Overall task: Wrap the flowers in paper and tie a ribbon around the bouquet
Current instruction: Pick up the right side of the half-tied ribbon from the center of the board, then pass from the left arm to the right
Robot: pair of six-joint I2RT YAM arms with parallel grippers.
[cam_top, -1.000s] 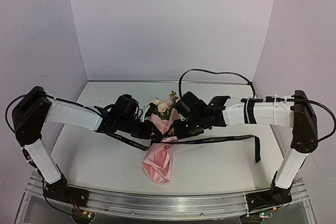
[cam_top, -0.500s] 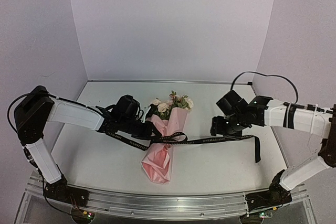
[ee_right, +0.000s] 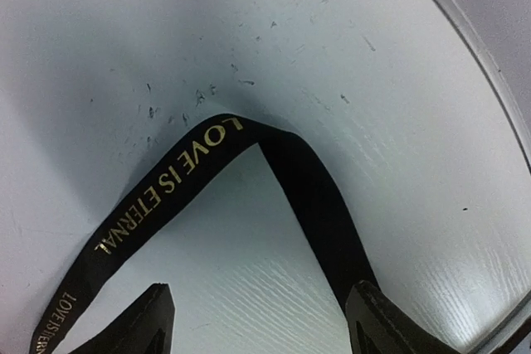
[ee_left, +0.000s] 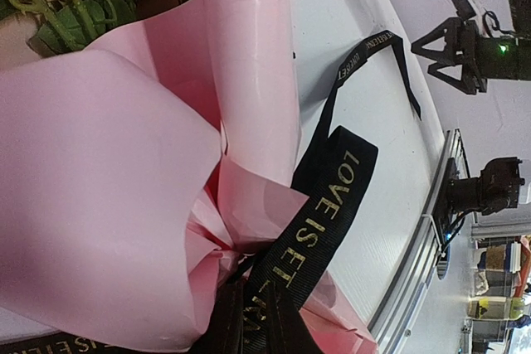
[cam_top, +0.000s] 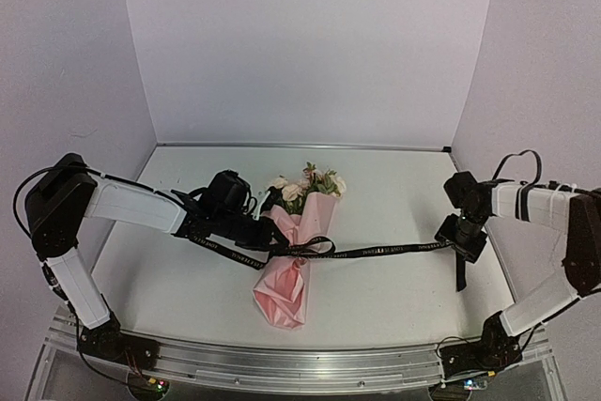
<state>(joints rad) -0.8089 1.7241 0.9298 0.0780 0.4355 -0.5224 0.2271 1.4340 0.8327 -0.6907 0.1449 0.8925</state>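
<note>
At mid-table the bouquet (cam_top: 291, 265) lies with its flowers (cam_top: 312, 183) toward the back wall, the pink paper (cam_top: 285, 293) cinched where the ribbon (cam_top: 385, 251) crosses it. Left gripper (cam_top: 275, 239) is clamped narrow on the ribbon at that waist. Right gripper (cam_top: 462, 239) — jaws spread wide, holding nothing — hangs over the ribbon's loose end near the table (cam_top: 394, 185) edge

Pale lilac walls (cam_top: 300, 44), white table (cam_top: 394, 293)

left arm (cam_top: 131, 206): reaching toward 3 o'clock;
left gripper (cam_top: 272, 237): pinching the ribbon (cam_top: 376, 251), jaws nearly meeting;
right arm (cam_top: 535, 204): sitting tucked at 3 o'clock;
right gripper (cam_top: 462, 239): pointing downward, jaws gaping wide
</note>
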